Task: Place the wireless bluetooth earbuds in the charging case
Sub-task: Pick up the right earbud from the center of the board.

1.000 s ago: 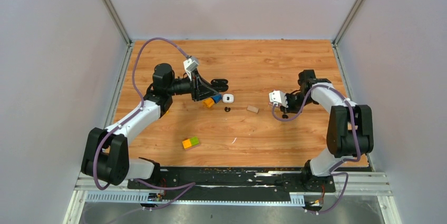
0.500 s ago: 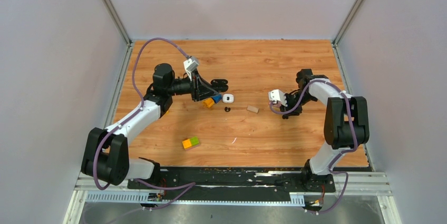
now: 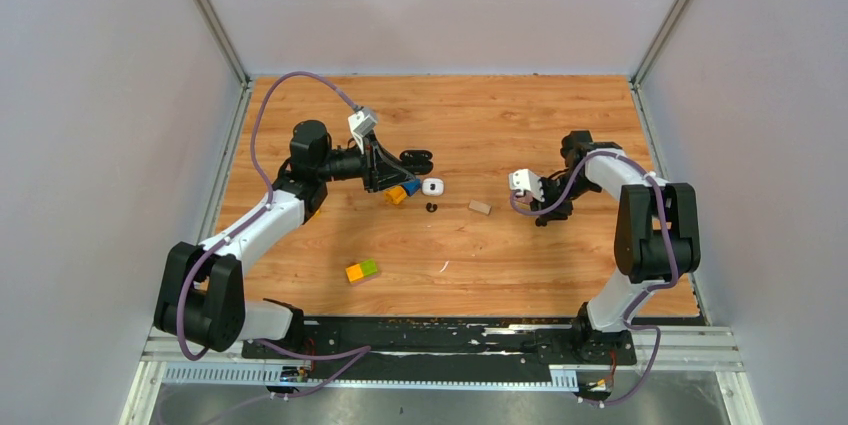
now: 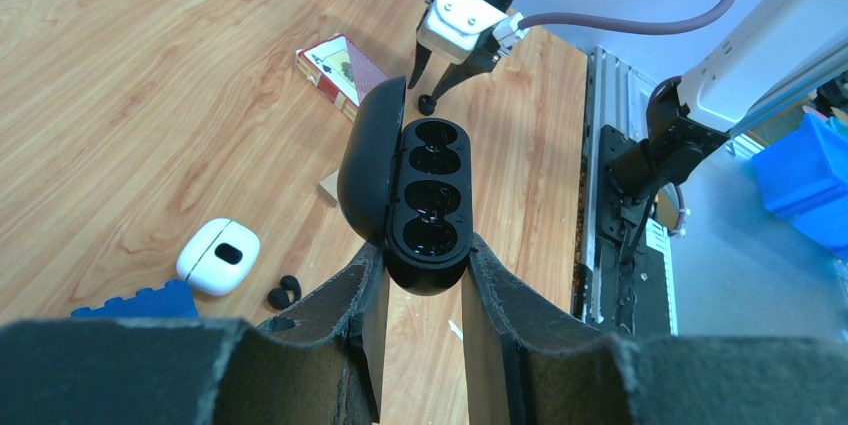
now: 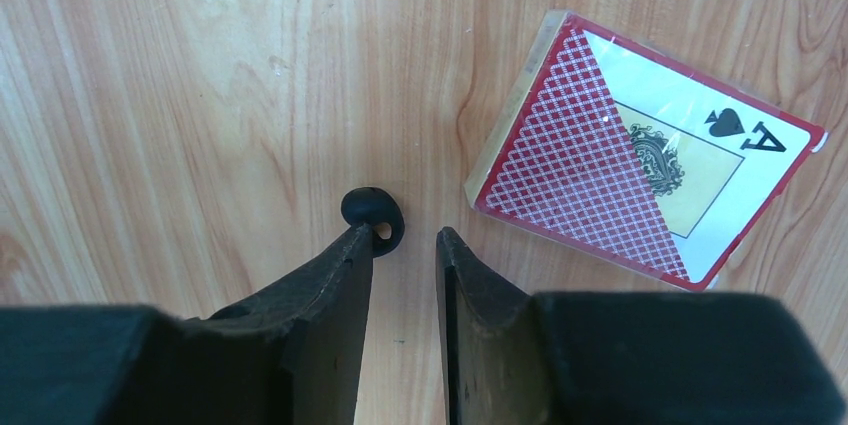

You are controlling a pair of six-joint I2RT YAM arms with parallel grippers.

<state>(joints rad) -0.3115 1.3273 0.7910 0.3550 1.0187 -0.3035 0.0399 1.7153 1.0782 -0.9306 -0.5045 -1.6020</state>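
My left gripper (image 4: 425, 250) is shut on the open black charging case (image 4: 430, 200) and holds it above the table, lid tipped left, its sockets empty; it also shows in the top view (image 3: 415, 158). My right gripper (image 5: 405, 235) points down at the table, jaws narrowly open with nothing between them. One black earbud (image 5: 372, 215) lies at the tip of its left finger, outside the gap; it also shows in the left wrist view (image 4: 426, 104). Another black earbud (image 4: 284, 293) lies by the shut white case (image 4: 218, 256). No white earbuds are in view.
A pack of playing cards (image 5: 640, 180) lies just left of my right gripper. A small wooden block (image 3: 480, 207), a blue and orange block (image 3: 402, 192), an orange and green block (image 3: 362, 270) and a thin white sliver (image 3: 444, 267) lie mid-table.
My right arm has swung its elbow inward and its wrist has shifted slightly left over the black earbud. The left arm and the case have not moved.
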